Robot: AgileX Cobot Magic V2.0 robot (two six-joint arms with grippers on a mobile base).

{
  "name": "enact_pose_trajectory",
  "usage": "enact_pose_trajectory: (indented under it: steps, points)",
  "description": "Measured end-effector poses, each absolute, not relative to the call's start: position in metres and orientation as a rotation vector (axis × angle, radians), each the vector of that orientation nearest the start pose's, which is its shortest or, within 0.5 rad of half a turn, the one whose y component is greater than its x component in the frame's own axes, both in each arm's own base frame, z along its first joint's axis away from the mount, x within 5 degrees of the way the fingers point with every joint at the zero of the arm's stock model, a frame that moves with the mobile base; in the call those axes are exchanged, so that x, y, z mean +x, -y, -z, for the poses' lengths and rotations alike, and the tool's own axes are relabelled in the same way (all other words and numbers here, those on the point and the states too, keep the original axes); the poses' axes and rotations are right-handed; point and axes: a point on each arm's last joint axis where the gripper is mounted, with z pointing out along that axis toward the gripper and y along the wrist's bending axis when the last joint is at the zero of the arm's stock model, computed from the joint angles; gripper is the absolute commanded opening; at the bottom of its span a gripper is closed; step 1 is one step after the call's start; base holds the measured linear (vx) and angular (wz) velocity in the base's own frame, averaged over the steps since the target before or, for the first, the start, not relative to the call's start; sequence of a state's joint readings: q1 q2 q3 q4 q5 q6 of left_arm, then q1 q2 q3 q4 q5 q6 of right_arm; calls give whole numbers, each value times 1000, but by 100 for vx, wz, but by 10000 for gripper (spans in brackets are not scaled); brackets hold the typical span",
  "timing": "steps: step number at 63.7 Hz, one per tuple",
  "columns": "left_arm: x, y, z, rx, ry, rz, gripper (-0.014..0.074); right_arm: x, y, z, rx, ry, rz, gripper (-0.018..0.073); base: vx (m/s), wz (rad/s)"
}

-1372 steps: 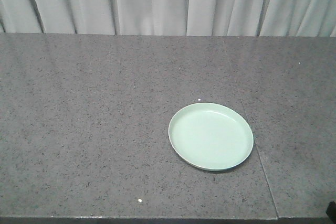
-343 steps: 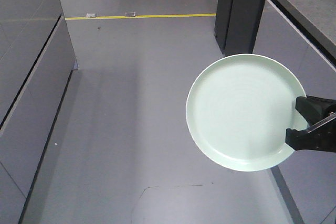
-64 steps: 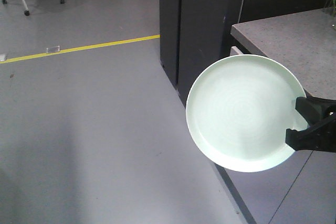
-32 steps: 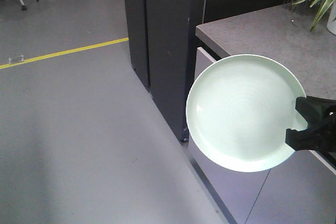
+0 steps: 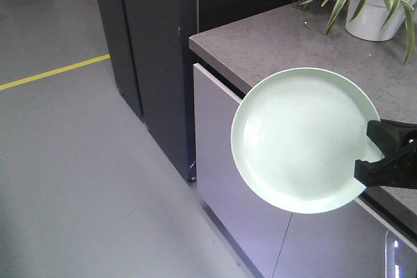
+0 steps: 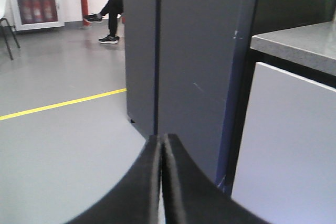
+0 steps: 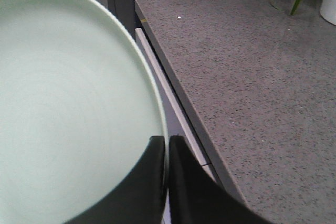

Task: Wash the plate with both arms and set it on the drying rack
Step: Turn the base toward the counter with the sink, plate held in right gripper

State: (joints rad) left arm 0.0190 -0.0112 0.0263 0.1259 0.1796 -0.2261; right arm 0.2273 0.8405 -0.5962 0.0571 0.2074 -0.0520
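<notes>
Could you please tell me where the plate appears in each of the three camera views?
Front view: the plate sits centre-right, pinched at its right edge by the right gripper.
Left wrist view: not in it.
Right wrist view: it fills the left half.
Shared landmark: the grey speckled countertop.

A potted plant (image 5: 374, 12) is set on a speckled grey countertop (image 5: 273, 37); a yellow line (image 5: 52, 72) is painted across the floor (image 5: 65, 180).
</notes>
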Motion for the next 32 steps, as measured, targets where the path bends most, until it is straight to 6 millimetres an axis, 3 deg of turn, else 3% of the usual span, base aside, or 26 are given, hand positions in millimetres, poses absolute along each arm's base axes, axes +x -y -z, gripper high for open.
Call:
enact_pose_trajectory:
  steps: [32]
  points:
    - [56, -3, -189, -118, -1673, 44, -5, 172, -41, -309, -224, -1925, -165, -6, 7, -26]
